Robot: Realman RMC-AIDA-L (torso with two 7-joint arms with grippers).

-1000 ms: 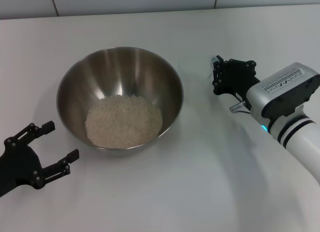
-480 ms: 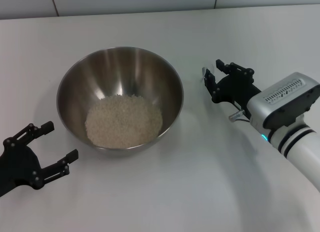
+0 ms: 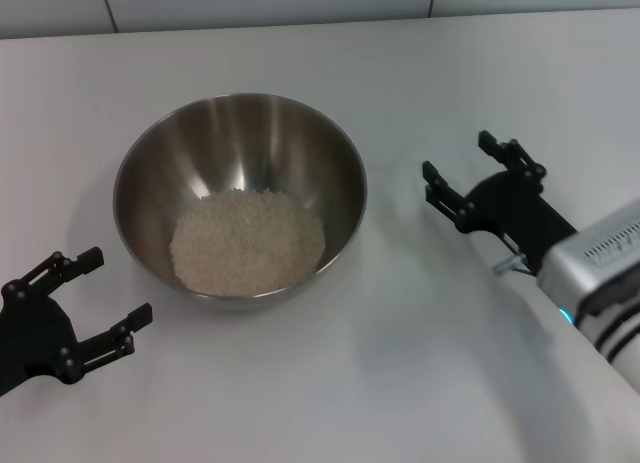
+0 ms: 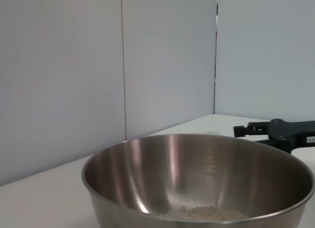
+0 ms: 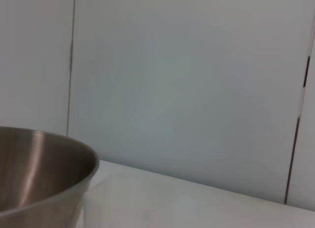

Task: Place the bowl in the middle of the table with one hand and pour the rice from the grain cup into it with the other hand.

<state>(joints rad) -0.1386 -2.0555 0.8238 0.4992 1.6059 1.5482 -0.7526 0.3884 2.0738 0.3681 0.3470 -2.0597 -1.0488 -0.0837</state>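
Right gripper (image 3: pixel 468 169) spread wide, empty, hovering right of bowl (image 3: pixel 240 123), clear of rim. Left gripper (image 3: pixel 95 288) also spread wide, empty, low at near-left, just off bowl's near-left side. Bowl upright mid-table (image 3: pixel 330 383), rice (image 3: pixel 247 241) heaped inside on near side. Grain cup not discernible.

Upright steel bowl (image 3: pixel 240 193) mid-table (image 3: pixel 400 383), pale rice (image 3: pixel 247 241) heaped inside.
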